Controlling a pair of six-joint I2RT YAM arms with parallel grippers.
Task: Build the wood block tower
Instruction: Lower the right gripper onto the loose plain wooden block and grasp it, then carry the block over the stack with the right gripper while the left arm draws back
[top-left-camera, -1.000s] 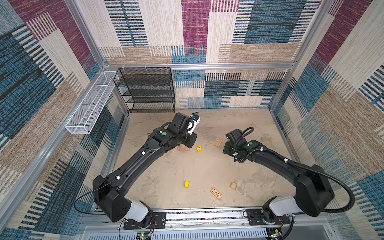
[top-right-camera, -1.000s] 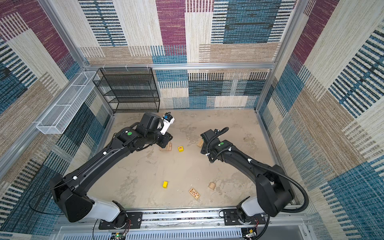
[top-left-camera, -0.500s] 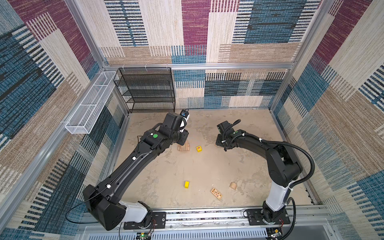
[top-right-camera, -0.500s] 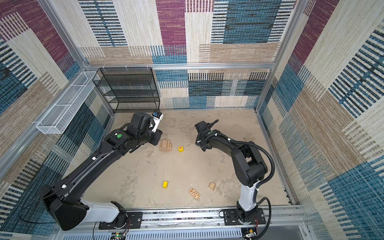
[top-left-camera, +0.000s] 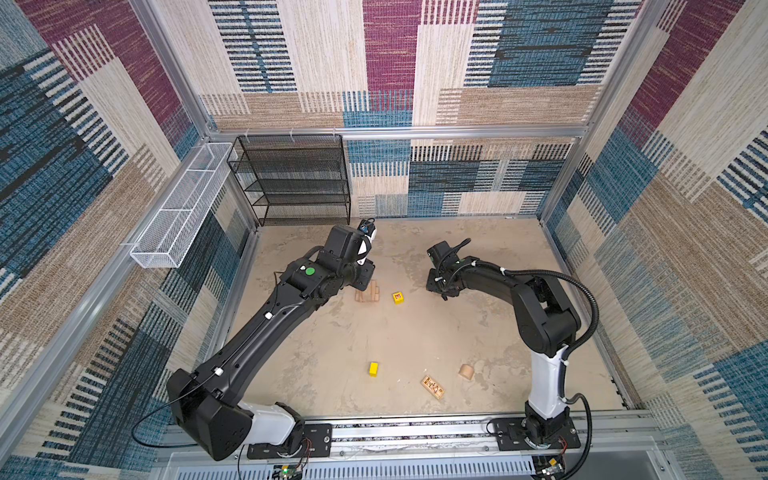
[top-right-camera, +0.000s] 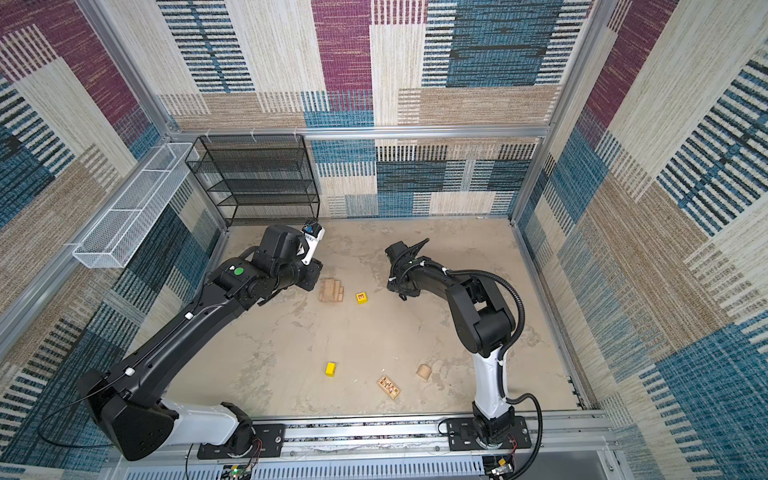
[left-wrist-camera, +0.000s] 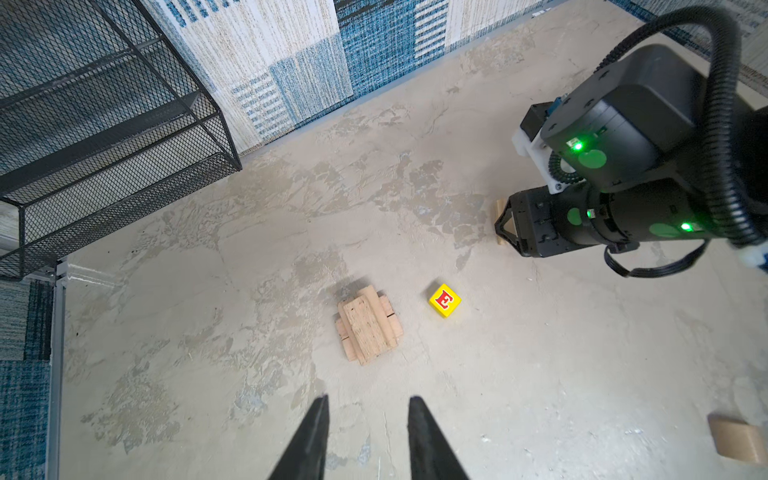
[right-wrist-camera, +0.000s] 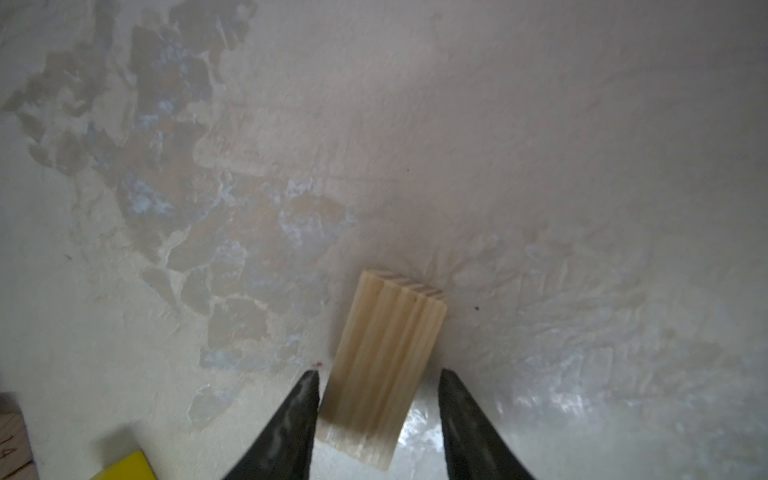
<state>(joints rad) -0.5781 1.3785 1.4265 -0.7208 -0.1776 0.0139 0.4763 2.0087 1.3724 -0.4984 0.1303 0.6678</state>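
Observation:
The tower (top-left-camera: 368, 293) (top-right-camera: 331, 289) (left-wrist-camera: 368, 328) is a low stack of tan wood blocks at the back of the floor. My left gripper (left-wrist-camera: 368, 401) hangs open and empty just beside it. A yellow block with a red E (top-left-camera: 398, 297) (left-wrist-camera: 444, 300) lies right of the tower. My right gripper (right-wrist-camera: 376, 376) (top-left-camera: 442, 286) is down at the floor, open around a plain tan block (right-wrist-camera: 384, 361). One finger touches the block and a gap shows at the other. Near the front lie a plain yellow block (top-left-camera: 373, 368), a dark-patterned block (top-left-camera: 432, 386) and a rounded tan piece (top-left-camera: 466, 371).
A black mesh shelf (top-left-camera: 297, 178) stands at the back left, close behind my left arm. A white wire basket (top-left-camera: 183, 208) hangs on the left wall. Patterned walls close in the floor on three sides, and a metal rail (top-left-camera: 415, 430) runs along the front.
My left gripper has drawn back from over the tower to its left side. My right gripper has come down over the tan block, its jaws narrowing, and its elbow has swung up.

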